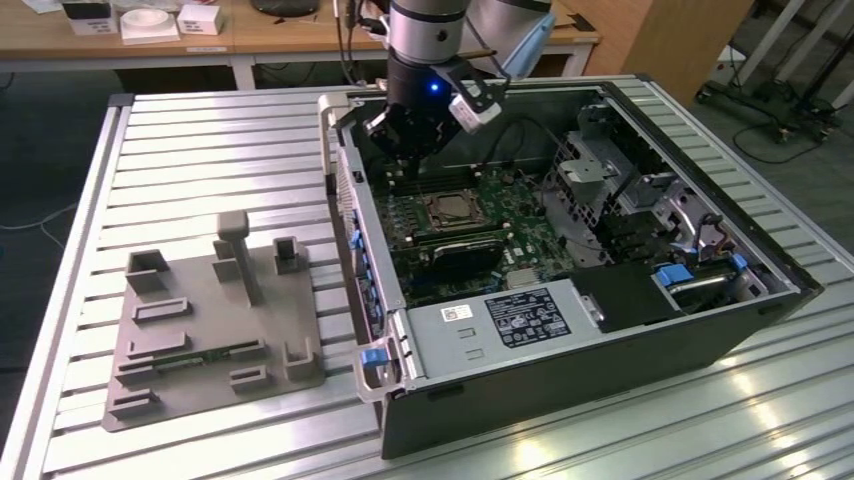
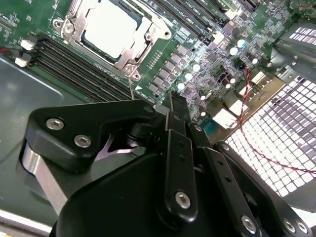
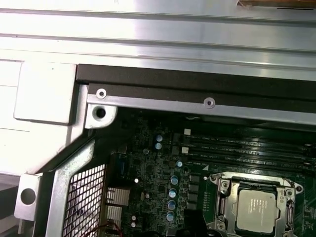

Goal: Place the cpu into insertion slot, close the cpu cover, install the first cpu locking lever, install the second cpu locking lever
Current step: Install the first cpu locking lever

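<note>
Exterior view, centre: small silvery-grey square cpu [image 1: 454, 209] sits in metal-rimmed insertion slot [image 3: 220, 186] under closed silvery windowed cpu cover [image 2: 143, 47] | black gripper [image 2: 174, 101] near, jaws together, empty | we judge: press thin wire locking lever [image 2: 131, 89] steadily, clear of the board.

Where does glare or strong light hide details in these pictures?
In the second wrist view, glare washes the top of the cpu almost white and the perforated case wall glows; in the first wrist view, the metal case rim is pale and bright; in the exterior view, light reflects off the slatted table.
</note>
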`<state>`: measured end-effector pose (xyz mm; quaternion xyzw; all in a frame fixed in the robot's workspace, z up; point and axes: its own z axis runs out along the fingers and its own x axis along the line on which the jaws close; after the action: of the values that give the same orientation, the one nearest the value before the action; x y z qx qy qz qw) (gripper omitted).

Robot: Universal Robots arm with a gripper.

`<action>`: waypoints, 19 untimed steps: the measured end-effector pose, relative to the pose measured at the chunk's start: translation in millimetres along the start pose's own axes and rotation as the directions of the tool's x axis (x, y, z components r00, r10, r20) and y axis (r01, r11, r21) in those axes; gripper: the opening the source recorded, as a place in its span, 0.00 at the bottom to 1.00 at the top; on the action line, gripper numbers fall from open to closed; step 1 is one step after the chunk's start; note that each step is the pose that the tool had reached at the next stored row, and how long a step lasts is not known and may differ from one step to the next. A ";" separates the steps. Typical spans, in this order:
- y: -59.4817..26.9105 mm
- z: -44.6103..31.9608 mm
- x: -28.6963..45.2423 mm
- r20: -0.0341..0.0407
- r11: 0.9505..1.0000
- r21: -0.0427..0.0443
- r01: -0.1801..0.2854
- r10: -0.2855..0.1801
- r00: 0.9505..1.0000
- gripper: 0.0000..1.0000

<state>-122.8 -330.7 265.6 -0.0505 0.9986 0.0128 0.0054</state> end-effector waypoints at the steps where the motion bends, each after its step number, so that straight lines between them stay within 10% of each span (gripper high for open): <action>1: 1.4 0.4 -0.2 0.000 1.000 0.000 0.000 0.000 1.000 0.10; 19: 21.4 5.8 -5.9 0.000 1.000 -0.001 0.000 0.000 1.000 0.10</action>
<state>-119.0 -308.7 260.4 -0.0504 0.9986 0.0132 0.0054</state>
